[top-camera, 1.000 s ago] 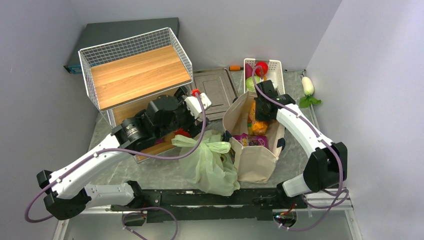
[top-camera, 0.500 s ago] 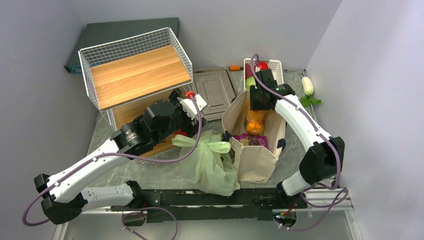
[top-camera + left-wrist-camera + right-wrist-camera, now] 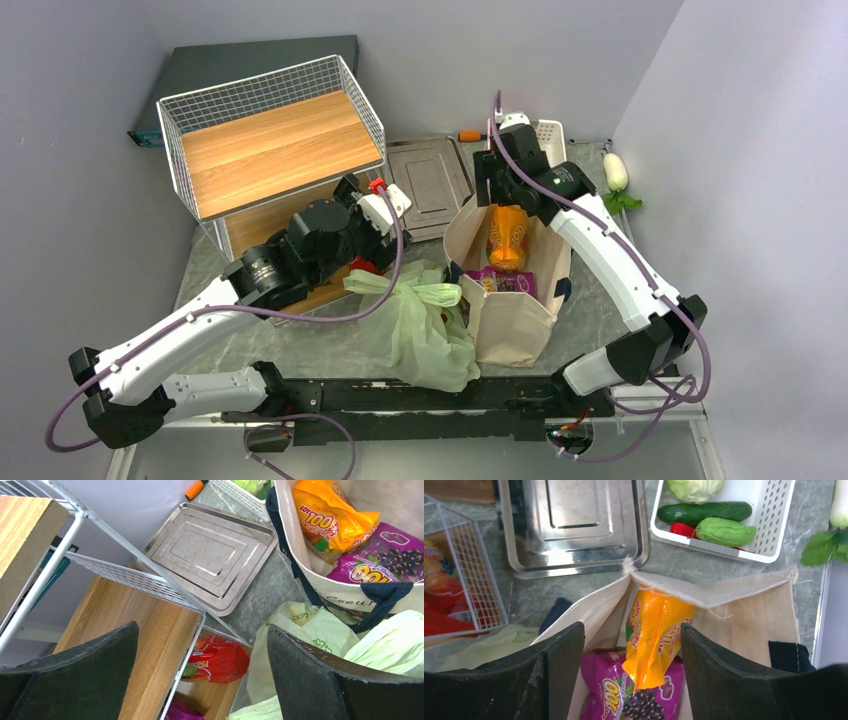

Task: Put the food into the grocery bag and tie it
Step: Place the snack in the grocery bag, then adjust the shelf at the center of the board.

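Observation:
The grocery bag, thin pale-green plastic, lies crumpled on the table left of a beige canvas tote. Food packets are in the tote: an orange packet stands upright on a purple one. My right gripper hovers open over the tote's far end, its jaws apart on either side of the orange packet's top without touching it. My left gripper is wide open and holds nothing. It hangs by the wire rack, above a red packet on the rack's lower shelf.
A wire rack with wooden shelves fills the back left. A steel tray lies behind the tote. A white basket at the back holds a cucumber, cabbage and other vegetables. A white radish lies by the right wall.
My right gripper has opened, let go of the orange packet and risen out of the tote toward the back. The packet stays standing in the tote. The left arm drew back slightly.

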